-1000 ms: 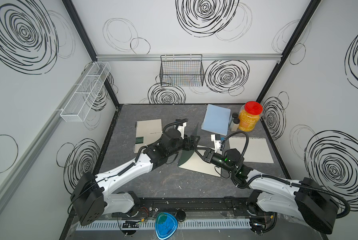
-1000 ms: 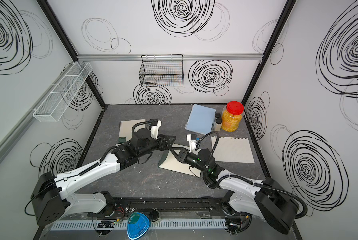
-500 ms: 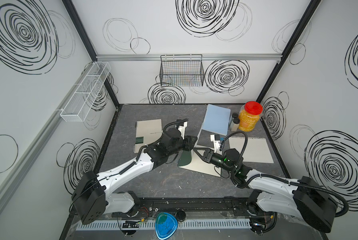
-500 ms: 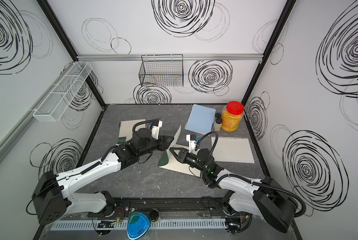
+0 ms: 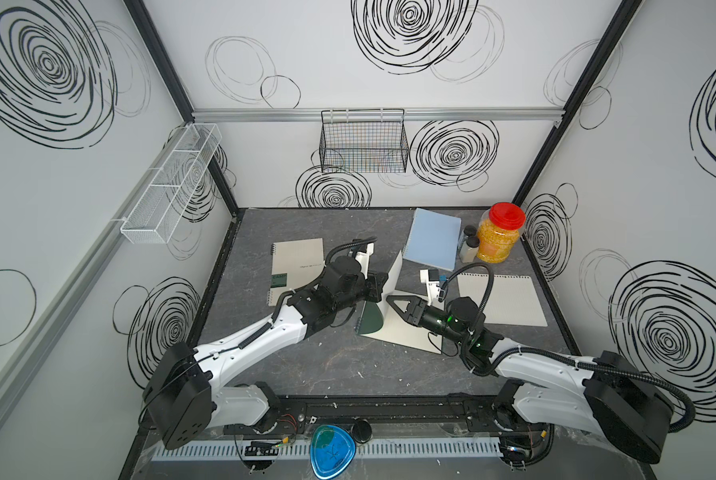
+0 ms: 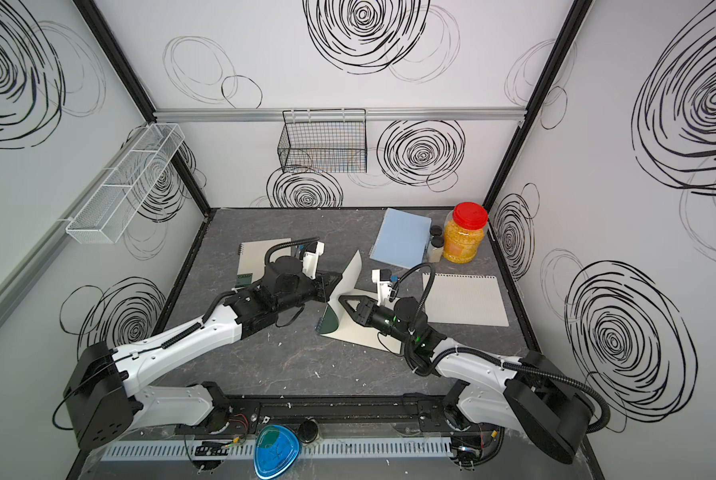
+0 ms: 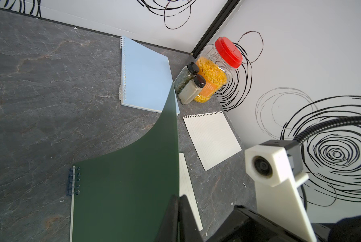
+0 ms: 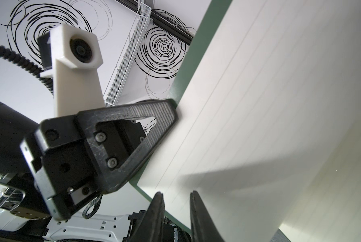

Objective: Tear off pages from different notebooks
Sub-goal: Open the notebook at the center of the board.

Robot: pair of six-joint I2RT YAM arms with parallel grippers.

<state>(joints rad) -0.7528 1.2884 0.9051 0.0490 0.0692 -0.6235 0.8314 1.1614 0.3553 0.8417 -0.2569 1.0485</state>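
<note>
The left fingers (image 7: 188, 215) are clenched on the free edge of the dark green notebook (image 5: 371, 323) cover, which is raised and curled at mid-counter (image 5: 306, 370). Whether a page is caught too cannot be told. The right fingers (image 8: 157, 209) stand slightly parted, grasping nothing, by its open leaf. The left arm hides the cream notebook (image 5: 298, 257) lower part. 1 loose page (image 5: 499, 299) lies flat near the right wall. Bare counter runs along the front.

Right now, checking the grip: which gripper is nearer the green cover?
Left. The left gripper is clamped on the lifted green cover; the right gripper sits beside it, jaws apart.
</note>
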